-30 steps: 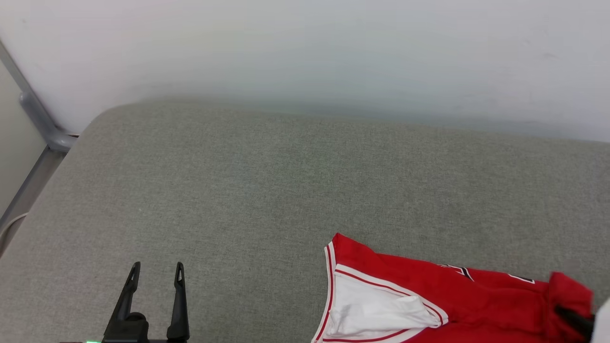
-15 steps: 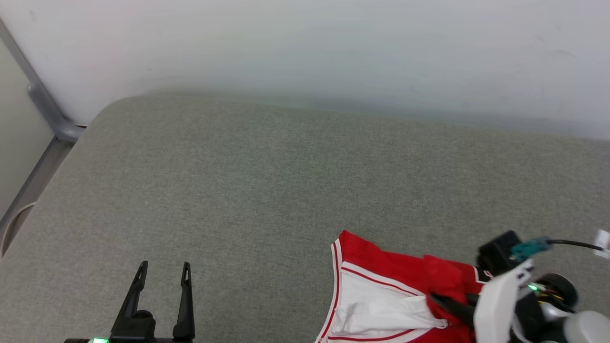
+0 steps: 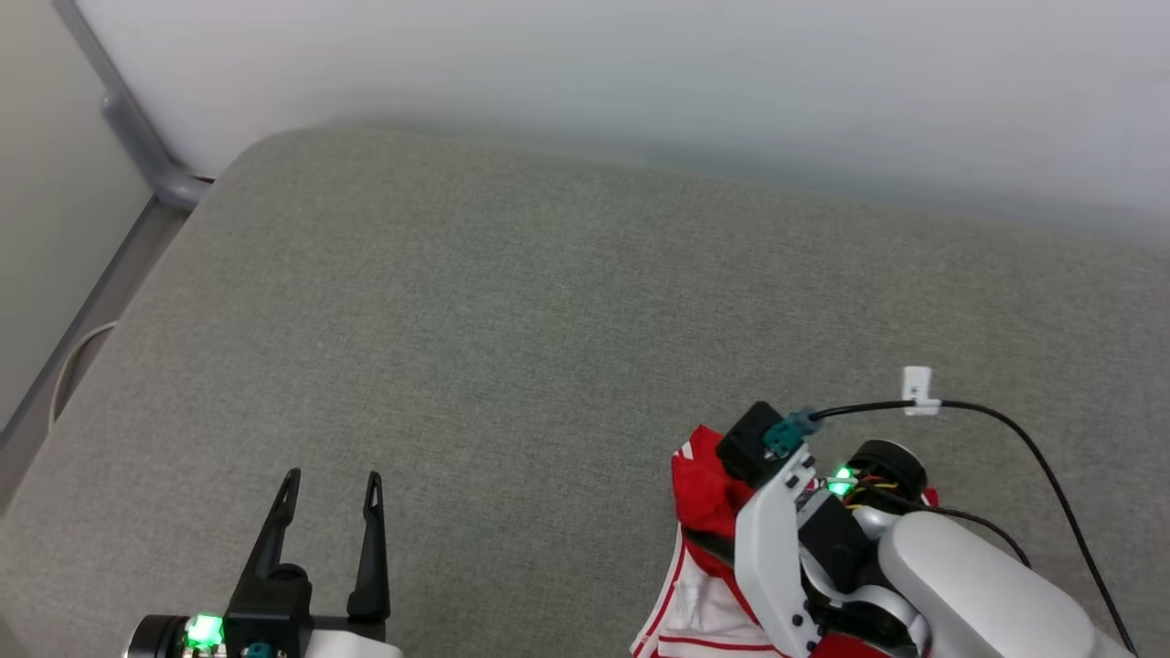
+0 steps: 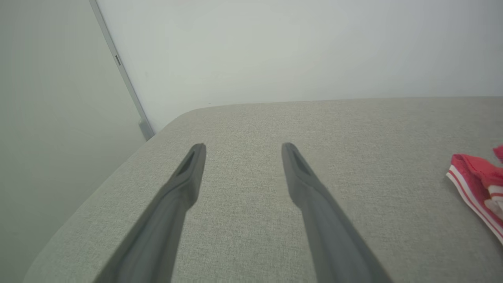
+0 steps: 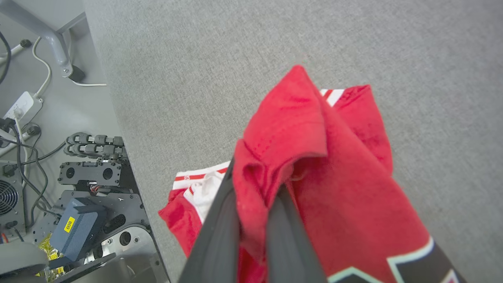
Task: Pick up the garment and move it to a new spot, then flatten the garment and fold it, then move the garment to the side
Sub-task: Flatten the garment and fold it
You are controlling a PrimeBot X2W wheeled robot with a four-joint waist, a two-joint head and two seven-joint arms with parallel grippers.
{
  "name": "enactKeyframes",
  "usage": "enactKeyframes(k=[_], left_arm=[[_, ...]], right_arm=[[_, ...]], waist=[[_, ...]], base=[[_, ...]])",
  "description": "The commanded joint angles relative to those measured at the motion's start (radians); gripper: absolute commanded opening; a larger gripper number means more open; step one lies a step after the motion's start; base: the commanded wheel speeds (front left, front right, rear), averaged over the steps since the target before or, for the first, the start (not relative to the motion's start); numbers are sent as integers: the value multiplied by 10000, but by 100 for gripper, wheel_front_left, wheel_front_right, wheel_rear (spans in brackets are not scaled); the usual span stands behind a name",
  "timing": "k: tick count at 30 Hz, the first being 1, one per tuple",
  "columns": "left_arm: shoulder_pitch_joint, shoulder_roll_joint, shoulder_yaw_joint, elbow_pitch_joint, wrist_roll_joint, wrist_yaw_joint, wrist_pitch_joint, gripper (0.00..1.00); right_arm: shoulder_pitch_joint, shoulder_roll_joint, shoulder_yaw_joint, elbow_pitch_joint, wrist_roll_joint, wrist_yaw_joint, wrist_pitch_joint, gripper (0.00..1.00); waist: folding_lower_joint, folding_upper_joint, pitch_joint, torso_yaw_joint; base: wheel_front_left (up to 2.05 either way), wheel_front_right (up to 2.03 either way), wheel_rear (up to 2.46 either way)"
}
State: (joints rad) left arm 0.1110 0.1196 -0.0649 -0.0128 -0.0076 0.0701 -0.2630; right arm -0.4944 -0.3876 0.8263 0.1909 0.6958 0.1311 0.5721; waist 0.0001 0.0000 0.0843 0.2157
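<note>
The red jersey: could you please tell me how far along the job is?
Grasp done: the right gripper has its jaws shut on a bunch of the jersey. In hand: folding it over on the grey cushion, where part lies crumpled. Remaining: finishing the fold, moving aside; the left gripper is open, empty.

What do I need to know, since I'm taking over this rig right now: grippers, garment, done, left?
Right gripper: shut on a red bunch of the garment, raised off the grey cushion; the rest trails on it.
Left gripper: open, empty, apart from the garment.
Done: garment grasped.
Left: finish the fold, move aside.
</note>
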Motion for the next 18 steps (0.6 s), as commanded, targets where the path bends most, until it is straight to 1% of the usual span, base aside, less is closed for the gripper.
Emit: enactKeyframes(k=[1, 2, 3, 10, 12, 14, 15, 16, 17, 18], left_arm=[[-199, -32, -42, 33, -26, -14, -23, 100], [-228, -49, -54, 44, -30, -23, -23, 100], [-228, -49, -54, 44, -30, -23, -23, 100], [-392, -143, -83, 118, -22, -35, -23, 100], [-397, -160, -86, 144, -23, -39, -23, 100], [-342, -158, -54, 154, -25, -31, -23, 100], [-289, -154, -44, 164, -23, -33, -23, 100], [-242, -141, -37, 188, -18, -46, -23, 100], [-189, -120, -20, 209, -11, -50, -23, 100], [-151, -101, -7, 220, -5, -46, -23, 100]], right_arm=[[-351, 124, 380, 445, -59, -8, -36, 0], [-492, 146, 606, 703, -134, -8, -29, 0], [-492, 146, 606, 703, -134, -8, -29, 0], [-913, 334, 1891, 2554, -26, -11, -186, 0], [-911, 382, 2122, 2913, 119, -11, -416, 0], [-923, 442, 2237, 3020, 336, -11, -726, 0], [-975, 415, 2256, 2992, 406, -11, -928, 15], [-992, 354, 2262, 2920, 490, -11, -1143, 43], [-983, 281, 2252, 2793, 573, -11, -1362, 100], [-979, 190, 2203, 2634, 620, -11, -1622, 100]], waist=[[-1, 0, 146, 147], [-1, 0, 195, 188], [-1, 0, 195, 188], [-1, 0, 393, 330], [-1, 0, 392, 336], [-1, 0, 335, 279], [-1, 0, 292, 252], [-1, 0, 229, 225], [-1, 0, 157, 182], [-1, 0, 84, 123]], base=[[0, 0, 0], [0, 0, 0], [0, 0, 0], [0, 0, 0], [0, 0, 0], [0, 0, 0], [0, 0, 0], [0, 0, 0], [0, 0, 0], [0, 0, 0]])
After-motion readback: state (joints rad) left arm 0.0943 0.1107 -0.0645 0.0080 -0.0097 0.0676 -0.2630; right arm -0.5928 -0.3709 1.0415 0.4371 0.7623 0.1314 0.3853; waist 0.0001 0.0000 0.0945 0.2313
